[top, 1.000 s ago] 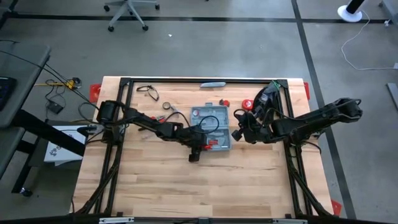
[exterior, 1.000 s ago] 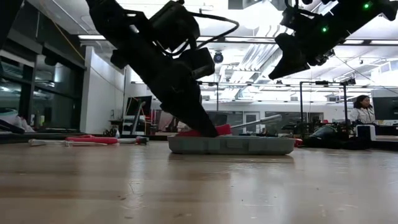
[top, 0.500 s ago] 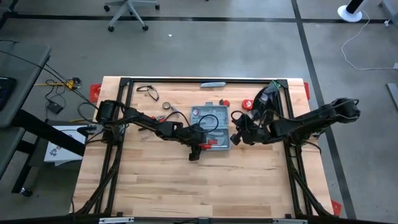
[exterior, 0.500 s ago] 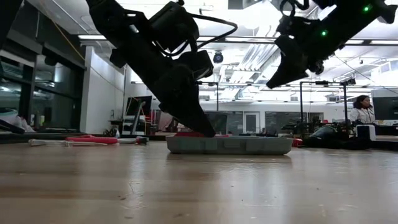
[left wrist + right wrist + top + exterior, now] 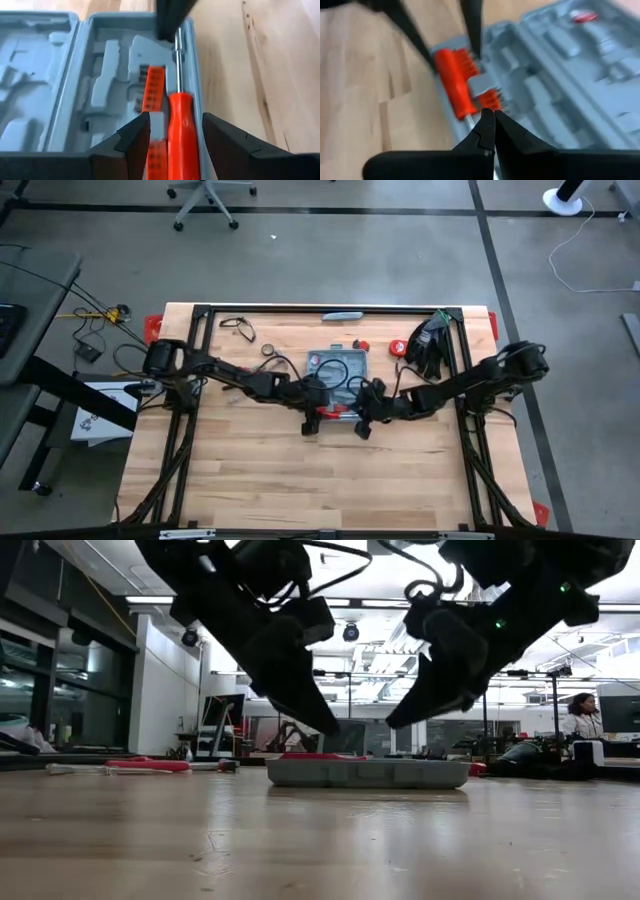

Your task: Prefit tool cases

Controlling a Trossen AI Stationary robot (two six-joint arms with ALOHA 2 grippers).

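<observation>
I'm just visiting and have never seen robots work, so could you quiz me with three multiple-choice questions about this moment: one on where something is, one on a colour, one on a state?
1. Where does the screwdriver lie?
A. In the open tool case, along its edge
B. On the floor
C. In the right gripper's grasp

2. What colour is the screwdriver's handle?
A. Green
B. Red
C. White

3. How do the left gripper's fingers stand?
A. Shut on the screwdriver
B. Shut on nothing
C. Open, on either side of the handle

Answers:
1 A, the left wrist view shows it resting in the grey moulded tray beside the case's wall.
2 B, the handle shows red in both wrist views.
3 C, a gap shows between each finger and the handle; the right gripper, close by over the case, is shut.
</observation>
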